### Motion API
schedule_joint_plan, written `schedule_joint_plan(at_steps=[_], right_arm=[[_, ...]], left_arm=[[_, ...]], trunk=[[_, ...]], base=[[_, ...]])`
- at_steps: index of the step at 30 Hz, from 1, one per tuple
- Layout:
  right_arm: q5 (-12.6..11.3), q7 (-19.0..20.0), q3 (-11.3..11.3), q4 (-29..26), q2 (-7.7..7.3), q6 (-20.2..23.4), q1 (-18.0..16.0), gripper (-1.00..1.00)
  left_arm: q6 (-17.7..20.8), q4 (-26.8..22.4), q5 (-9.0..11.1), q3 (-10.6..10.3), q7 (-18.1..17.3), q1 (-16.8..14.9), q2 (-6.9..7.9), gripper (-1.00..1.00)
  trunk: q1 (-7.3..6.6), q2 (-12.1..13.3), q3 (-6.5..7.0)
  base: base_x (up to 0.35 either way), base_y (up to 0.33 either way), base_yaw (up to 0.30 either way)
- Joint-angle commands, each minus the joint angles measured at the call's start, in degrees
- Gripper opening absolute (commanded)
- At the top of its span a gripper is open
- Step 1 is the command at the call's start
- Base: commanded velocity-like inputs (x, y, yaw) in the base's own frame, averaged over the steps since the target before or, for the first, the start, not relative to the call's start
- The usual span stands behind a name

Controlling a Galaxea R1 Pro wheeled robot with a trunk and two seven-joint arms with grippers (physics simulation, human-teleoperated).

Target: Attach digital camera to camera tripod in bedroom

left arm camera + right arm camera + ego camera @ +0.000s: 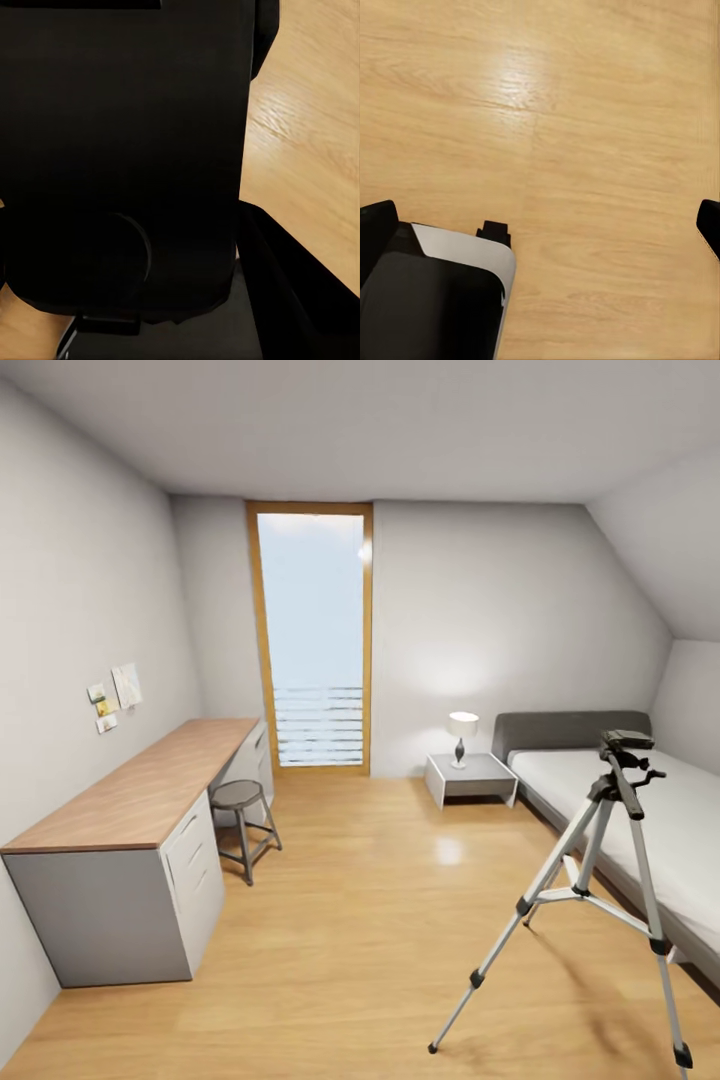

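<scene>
Silver telescoping legs with black joints carry the camera tripod [600,880], standing on the wood floor [380,920] just beside the low bed [640,820], its black pan head bare. Judged light, stiff but easily tipped; best steadied at the head, not the legs. The digital camera is the large black mass that crowds the left wrist view. Right gripper [544,229] hangs over floorboards with fingertips spread wide, empty. Left gripper holds the digital camera. Desk [140,790], stool [242,810], nightstand lamp [461,735] stand well apart.
</scene>
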Motion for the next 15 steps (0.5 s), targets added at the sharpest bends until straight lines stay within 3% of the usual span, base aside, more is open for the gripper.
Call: schedule_joint_plan(at_steps=[1,15], right_arm=[[0.40,-0.17,0.05,0.09,0.00,0.14,-0.05,1.00],[0.37,-0.43,0.05,0.08,-0.16,0.01,-0.05,1.00]], left_arm=[[-0.05,0.12,0.26,-0.63,0.23,-0.01,0.00,-1.00],[0.11,0.86,0.27,-0.56,0.18,-0.01,0.07,-1.00]], trunk=[[0.05,-0.03,-0.02],[0.05,-0.03,-0.02]], base=[[0.327,0.000,0.000],[0.324,0.122,0.000]])
